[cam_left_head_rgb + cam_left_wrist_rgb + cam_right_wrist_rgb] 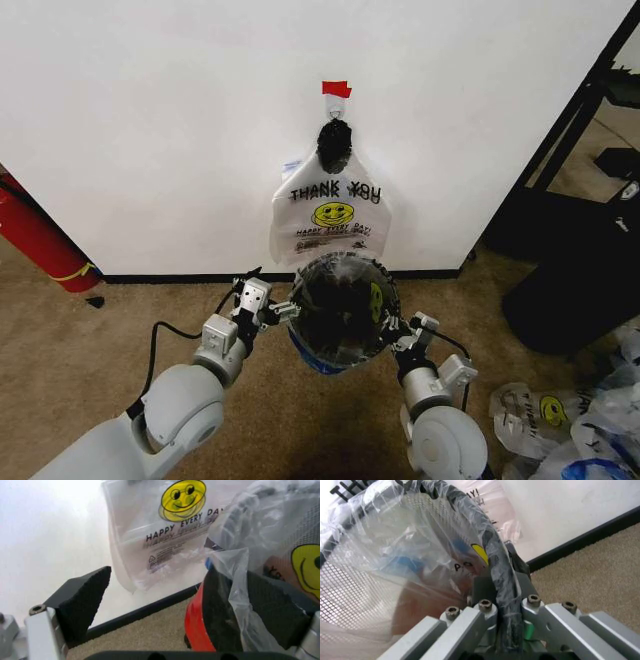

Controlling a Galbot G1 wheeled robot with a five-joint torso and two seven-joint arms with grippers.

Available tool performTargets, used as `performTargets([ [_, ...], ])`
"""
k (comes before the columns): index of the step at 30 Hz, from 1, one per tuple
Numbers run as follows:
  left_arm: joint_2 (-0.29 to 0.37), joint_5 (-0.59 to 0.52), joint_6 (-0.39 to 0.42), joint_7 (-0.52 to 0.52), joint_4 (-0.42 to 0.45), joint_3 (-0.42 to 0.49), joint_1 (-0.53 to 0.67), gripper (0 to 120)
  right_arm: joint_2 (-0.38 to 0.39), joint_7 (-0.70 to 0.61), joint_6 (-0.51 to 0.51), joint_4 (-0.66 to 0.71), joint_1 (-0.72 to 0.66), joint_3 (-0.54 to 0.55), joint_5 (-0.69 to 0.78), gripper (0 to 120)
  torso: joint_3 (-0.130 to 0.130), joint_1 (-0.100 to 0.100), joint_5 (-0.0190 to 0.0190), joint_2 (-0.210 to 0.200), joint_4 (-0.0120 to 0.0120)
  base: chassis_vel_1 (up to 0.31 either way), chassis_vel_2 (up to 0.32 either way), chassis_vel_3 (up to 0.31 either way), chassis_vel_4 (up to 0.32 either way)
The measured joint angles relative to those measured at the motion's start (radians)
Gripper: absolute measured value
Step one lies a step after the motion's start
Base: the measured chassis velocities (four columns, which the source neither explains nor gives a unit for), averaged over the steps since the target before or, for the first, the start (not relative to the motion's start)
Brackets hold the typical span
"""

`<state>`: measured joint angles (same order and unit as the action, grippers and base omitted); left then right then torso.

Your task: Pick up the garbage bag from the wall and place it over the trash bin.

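A garbage bag with "THANK YOU" print and a yellow smiley hangs from a hook on the white wall, under a piece of red tape. Below it stands the black mesh trash bin, with another thin translucent bag lining it and folded over the rim. My left gripper is open at the bin's left side; loose plastic drapes over one of its pads, and nothing is held between the fingers. My right gripper is shut on the bag-covered rim at the bin's right side.
A red fire extinguisher leans at the wall on the left. Black furniture stands at the right. Several more plastic bags lie on the brown carpet at the lower right. A black baseboard runs along the wall.
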<state>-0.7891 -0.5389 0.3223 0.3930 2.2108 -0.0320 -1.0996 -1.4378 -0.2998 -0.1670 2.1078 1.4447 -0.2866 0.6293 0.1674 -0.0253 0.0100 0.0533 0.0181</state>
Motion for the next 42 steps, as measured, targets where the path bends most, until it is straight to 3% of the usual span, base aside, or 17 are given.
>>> performTargets([
  [35,-0.026,-0.027,-0.026,0.013,-0.04,-0.022,-0.019,97,0.005,0.0,-0.008,0.021,0.003,-0.002,0.025,0,0.0,0.0,0.0001,0.0,0.0,0.0,0.0,0.0,0.0],
  [42,-0.007,-0.04,-0.022,0.013,-0.017,-0.042,-0.032,97,0.009,-0.005,-0.011,0.023,0.003,-0.008,0.038,0,0.0,0.0,0.0,0.0,0.0,0.0,0.0,0.0,0.0],
])
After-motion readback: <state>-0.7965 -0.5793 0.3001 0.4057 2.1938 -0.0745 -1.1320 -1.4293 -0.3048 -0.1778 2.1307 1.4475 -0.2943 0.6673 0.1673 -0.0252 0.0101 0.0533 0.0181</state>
